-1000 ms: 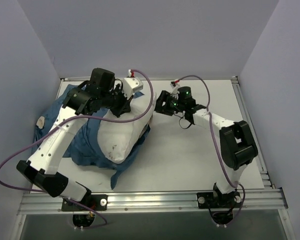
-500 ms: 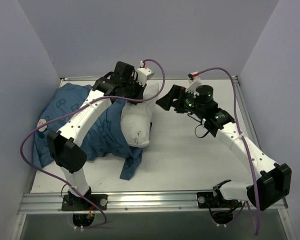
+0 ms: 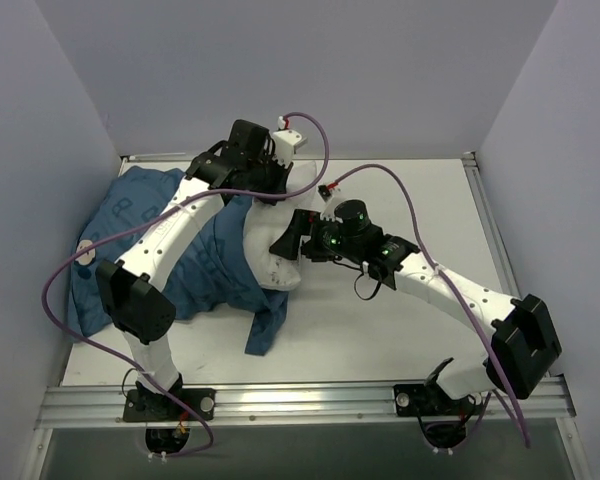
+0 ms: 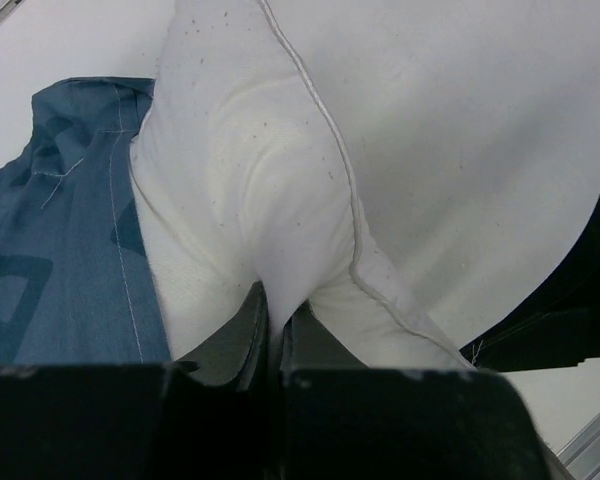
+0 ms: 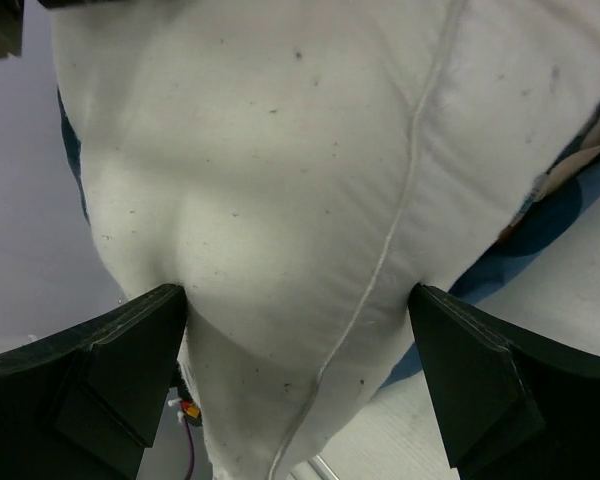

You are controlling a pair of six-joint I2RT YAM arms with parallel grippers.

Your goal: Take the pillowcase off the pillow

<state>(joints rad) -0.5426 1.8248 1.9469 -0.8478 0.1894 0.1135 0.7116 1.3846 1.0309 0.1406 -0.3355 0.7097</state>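
Observation:
The white pillow (image 3: pixel 265 262) (image 5: pixel 300 170) sticks halfway out of the blue pillowcase (image 3: pixel 160 250), which lies bunched over the table's left side. My left gripper (image 3: pixel 273 188) (image 4: pixel 272 318) is shut on a pinch of the pillow's fabric at its far end. Blue pillowcase (image 4: pixel 50 250) shows left of that pinch. My right gripper (image 3: pixel 284 243) (image 5: pixel 298 340) is open wide. Its fingers (image 5: pixel 130 350) straddle the pillow's bare right corner and press against it on both sides. A strip of pillowcase (image 5: pixel 545 215) shows behind the pillow at the right.
The white table (image 3: pixel 410 320) stretches to the right of the pillow. Grey walls close in the left, back and right sides. A metal rail (image 3: pixel 300 400) runs along the near edge. Purple cables (image 3: pixel 65 275) loop off both arms.
My right arm swung left from beside the pillow, and its jaws opened wide around the pillow's right corner. The left arm first drew the pillow toward the back, then held still.

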